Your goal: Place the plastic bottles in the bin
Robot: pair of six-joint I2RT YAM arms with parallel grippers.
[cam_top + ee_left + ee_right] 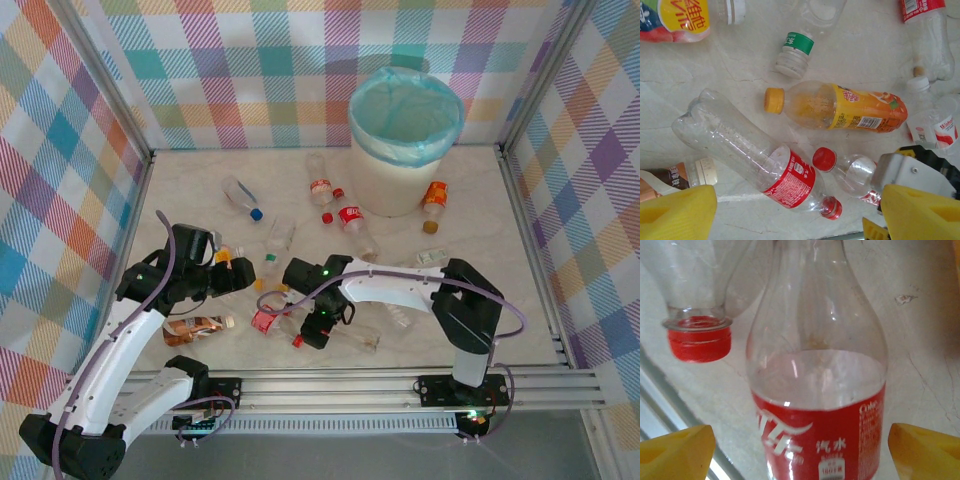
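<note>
Right gripper [800, 440]: fingers spread, 1 on each side of the red-label bottle [820, 405], which lies on the table. The lower-right finger [925, 450] is just beside the label; the lower-left finger is apart from it. Not gripping. A neighbour's red cap [699, 340] sits upper left in the right wrist view, close to the red-label bottle's shoulder.

Left gripper [790, 215]: fingers wide, holding nothing. It hovers over a cluster at frame centre: long clear bottle [750, 150], orange bottle [840, 107], small red-capped bottle [850, 172].

Bin [400, 190]: upper right of centre in the top view, liner open, well apart from both grippers. Other bottles are scattered over the table [200, 190], 4 or so near the bin's foot. Cannot tell whether the bin holds any.

Risks, as I judge them:
1. The grip is off-centre, so closing may push the round, slick body sideways and roll it out.
2. The lower-left finger may catch the neighbour's cap and pinch 2 bottles.
3. The thin wall may collapse under squeeze and slip during the lift.
4. Both wrists crowd the lower centre of the top view, so the arms may collide.
5. On the long carry, the bottle may drop short or clip the rim.
</note>
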